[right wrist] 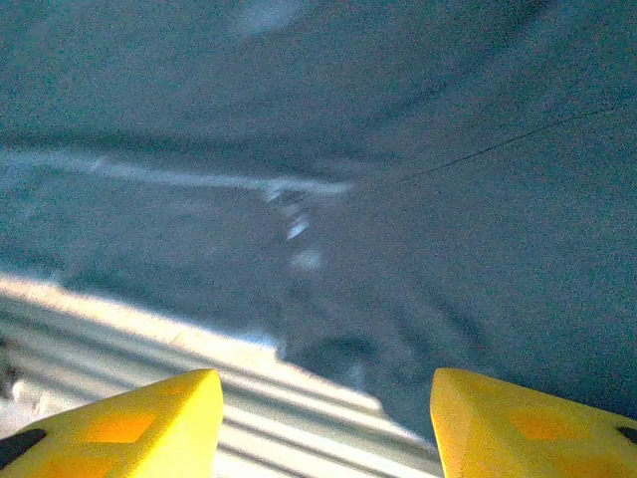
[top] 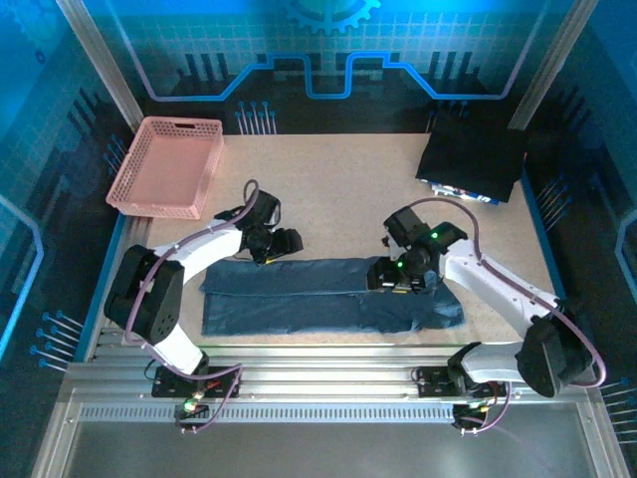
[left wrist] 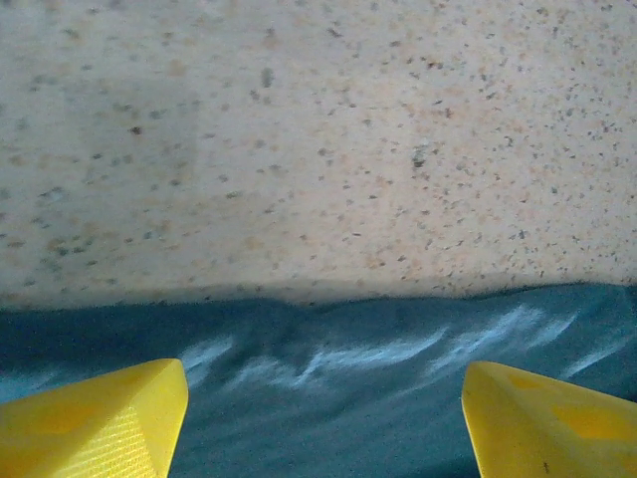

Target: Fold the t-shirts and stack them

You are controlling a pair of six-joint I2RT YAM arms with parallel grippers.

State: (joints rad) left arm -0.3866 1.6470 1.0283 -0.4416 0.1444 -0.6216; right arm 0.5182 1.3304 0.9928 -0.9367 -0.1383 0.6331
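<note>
Folding looks half done to us: pair of jeans [top: 328, 294] at six o'clock lies lengthwise-folded, unstacked; left jaws and right jaws both released, empty.

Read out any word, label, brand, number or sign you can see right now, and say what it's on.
No text can be read in these views.
pair of jeans: plain cloth, no print or tag showing.
pink basket: no label.
dark pile at the far right: pale patches along its near edge, too small to read.
back wall: gear outline and lines, no letters.
</note>
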